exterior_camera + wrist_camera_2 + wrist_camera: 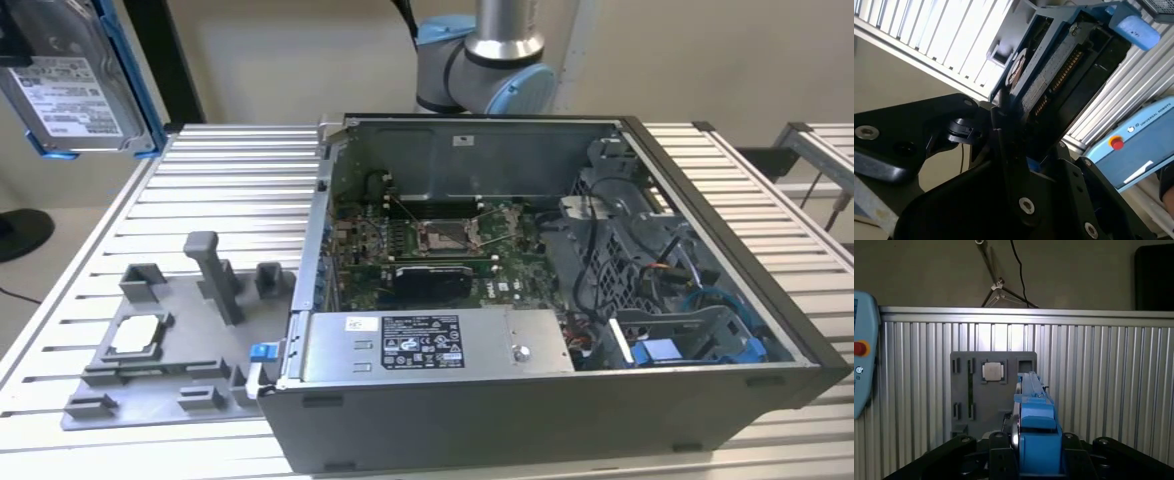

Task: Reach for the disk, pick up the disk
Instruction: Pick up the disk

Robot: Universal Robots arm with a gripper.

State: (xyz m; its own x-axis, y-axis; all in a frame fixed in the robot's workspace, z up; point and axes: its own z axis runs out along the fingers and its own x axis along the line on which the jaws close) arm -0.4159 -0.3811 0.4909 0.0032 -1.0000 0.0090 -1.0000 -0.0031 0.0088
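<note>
The disk [74,85] hangs high at the exterior view's far left. It is upright, with its labelled face toward the camera and its long axis near vertical. It is clear of the slatted table [227,170] and well apart from the open computer case [534,430]. In the first wrist view the gripper [1036,442] is closed on it. The black fingers [999,450] press on either side of the blue carrier frame, and the drive stands edge-on between them, its length running straight out from the jaws. The disk thus lies within the grasp, not ahead of it. Beyond its tip in that view, the grey fixture tray [961,385] on the table carries the processor chip [992,371].
</note>
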